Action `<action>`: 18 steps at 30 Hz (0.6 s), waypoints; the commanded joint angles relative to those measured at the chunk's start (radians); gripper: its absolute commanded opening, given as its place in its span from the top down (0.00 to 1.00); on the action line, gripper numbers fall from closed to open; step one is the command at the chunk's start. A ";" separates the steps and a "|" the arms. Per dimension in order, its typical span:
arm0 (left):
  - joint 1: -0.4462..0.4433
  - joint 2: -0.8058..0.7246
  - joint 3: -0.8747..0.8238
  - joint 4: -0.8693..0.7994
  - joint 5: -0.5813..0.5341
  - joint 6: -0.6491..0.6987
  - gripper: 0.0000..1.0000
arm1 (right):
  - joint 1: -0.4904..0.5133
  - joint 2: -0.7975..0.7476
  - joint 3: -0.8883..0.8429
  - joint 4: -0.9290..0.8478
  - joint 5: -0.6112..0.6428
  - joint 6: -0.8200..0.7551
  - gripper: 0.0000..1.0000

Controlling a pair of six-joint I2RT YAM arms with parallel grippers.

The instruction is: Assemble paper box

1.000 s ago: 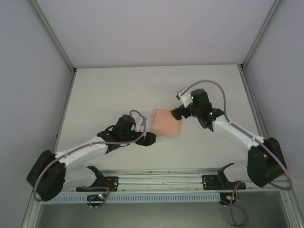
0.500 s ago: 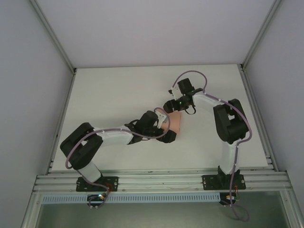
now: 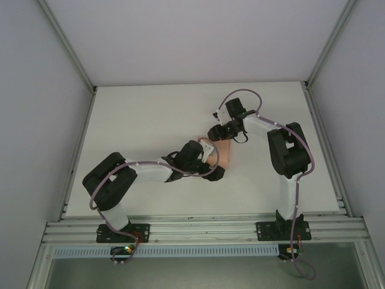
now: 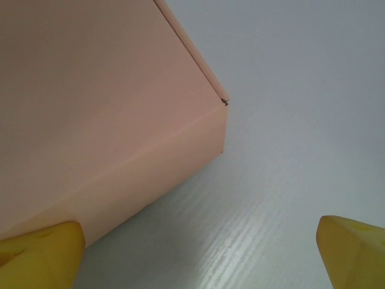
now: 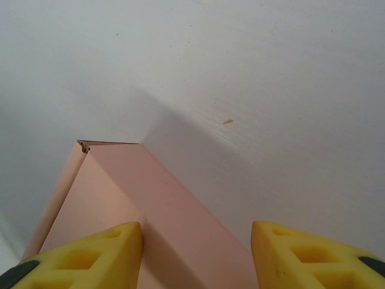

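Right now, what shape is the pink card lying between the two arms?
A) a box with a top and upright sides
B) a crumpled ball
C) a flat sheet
A: the left wrist view shows the paper box with a flat top, a folded edge and an upright side wall standing on the table.

The scene is lit evenly and softly from above, and the pale tabletop (image 3: 150,120) is rendered with a streaky sheen near the box. Only faint shadows are cast beneath the arms. A soft grey shadow is thrown beyond the paper box (image 5: 150,229). The left claw (image 4: 195,250) is seen blurred at the lower corners.
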 commanded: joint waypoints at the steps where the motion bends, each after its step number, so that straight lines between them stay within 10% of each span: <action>1: -0.014 0.053 -0.034 0.144 -0.086 0.124 0.00 | 0.057 0.059 -0.083 -0.204 -0.108 0.014 0.50; 18: -0.101 0.105 -0.105 0.393 -0.233 0.233 0.00 | 0.061 0.069 -0.081 -0.255 -0.097 -0.019 0.58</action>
